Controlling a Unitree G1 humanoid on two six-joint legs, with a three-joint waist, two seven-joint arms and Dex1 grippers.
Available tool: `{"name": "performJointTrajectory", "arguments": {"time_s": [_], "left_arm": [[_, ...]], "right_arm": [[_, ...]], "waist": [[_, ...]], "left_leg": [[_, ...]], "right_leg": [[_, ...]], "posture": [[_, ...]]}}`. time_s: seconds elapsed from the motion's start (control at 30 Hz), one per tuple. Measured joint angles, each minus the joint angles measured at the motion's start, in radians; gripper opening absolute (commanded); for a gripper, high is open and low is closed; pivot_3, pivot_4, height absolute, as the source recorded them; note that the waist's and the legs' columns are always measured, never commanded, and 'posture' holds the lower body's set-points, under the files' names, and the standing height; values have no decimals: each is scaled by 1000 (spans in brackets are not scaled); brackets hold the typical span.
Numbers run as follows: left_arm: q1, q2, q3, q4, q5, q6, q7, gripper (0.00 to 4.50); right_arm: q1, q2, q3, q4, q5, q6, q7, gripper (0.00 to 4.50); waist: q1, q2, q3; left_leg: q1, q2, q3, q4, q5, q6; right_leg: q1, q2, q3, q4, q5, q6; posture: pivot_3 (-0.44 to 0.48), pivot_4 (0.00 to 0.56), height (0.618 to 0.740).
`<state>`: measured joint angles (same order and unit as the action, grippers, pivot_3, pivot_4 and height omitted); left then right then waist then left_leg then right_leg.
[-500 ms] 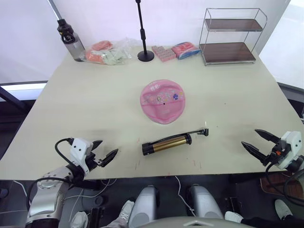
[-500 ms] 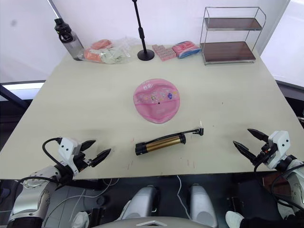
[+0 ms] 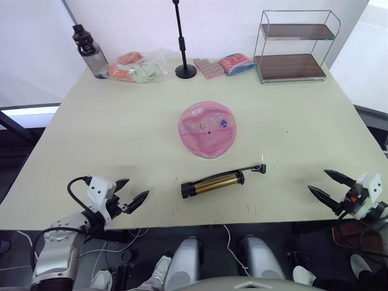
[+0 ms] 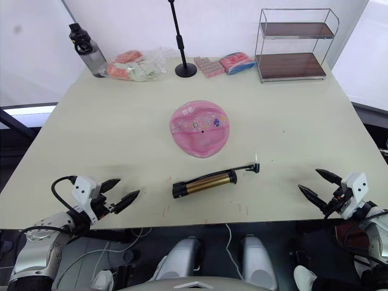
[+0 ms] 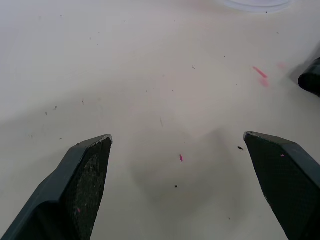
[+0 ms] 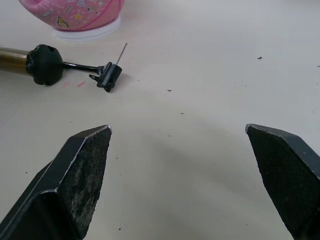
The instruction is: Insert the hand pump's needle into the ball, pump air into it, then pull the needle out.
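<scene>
Table (image 3: 121,133): pale beige top, small pink and dark specks on the near part.

Ball (image 3: 207,129): pink, darker seams, small colourful stickers and a black valve dot on top. Sits at the table's centre on a clear ring seen under it in the right wrist view. Sticker writing too small to read.

Pump (image 3: 213,182): gold-bronze barrel with black ends, lying flat near the front edge, just nearer than the ball and apart from it. Thin black hose runs from its left end along the barrel toward the right.

Needle (image 6: 122,52): thin metal pin standing up from a small black fitting at the hose tip, on the table just past the pump's right end, touching neither gripper.

Left gripper (image 3: 130,195): at the front-left table edge, well left of the pump, fingers (image 5: 85,172) spread wide, holding nothing.

Right gripper (image 3: 327,184): at the front-right edge, well right of the needle, fingers (image 6: 82,165) spread wide, holding nothing.

Back edge, left to right:
- dark bottle (image 3: 89,53), label unreadable;
- clear bag (image 3: 136,66) of orange and pale packets;
- black stand (image 3: 183,51) on a round base;
- pink packets (image 3: 224,65), print unreadable;
- two-tier wire shelf (image 3: 293,45) with brown boards.
</scene>
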<state>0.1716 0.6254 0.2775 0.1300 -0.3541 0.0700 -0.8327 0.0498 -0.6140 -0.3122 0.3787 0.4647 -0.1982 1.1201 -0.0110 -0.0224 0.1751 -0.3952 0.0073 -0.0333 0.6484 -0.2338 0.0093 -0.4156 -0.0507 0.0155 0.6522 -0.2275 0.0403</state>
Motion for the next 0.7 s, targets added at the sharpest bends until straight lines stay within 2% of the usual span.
{"name": "performJointTrajectory", "arguments": {"time_s": [0.33, 0.7], "left_arm": [[-14, 30, -3, -3, 0, -9, -34, 4483], [-109, 61, -93, -71, -1, 37, -148, 4483]], "right_arm": [[33, 5, 0, -30, 1, -5, 16, 4500], [122, -1, -3, -217, 125, 54, 161, 4500]], "waist": [[1, 0, 0], [1, 0, 0]], "left_leg": [[0, 0, 0, 0, 0, 0], [0, 0, 0, 0, 0, 0]], "right_leg": [[0, 0, 0, 0, 0, 0], [0, 0, 0, 0, 0, 0]], "posture": [[0, 150, 740], [0, 150, 740]]}}
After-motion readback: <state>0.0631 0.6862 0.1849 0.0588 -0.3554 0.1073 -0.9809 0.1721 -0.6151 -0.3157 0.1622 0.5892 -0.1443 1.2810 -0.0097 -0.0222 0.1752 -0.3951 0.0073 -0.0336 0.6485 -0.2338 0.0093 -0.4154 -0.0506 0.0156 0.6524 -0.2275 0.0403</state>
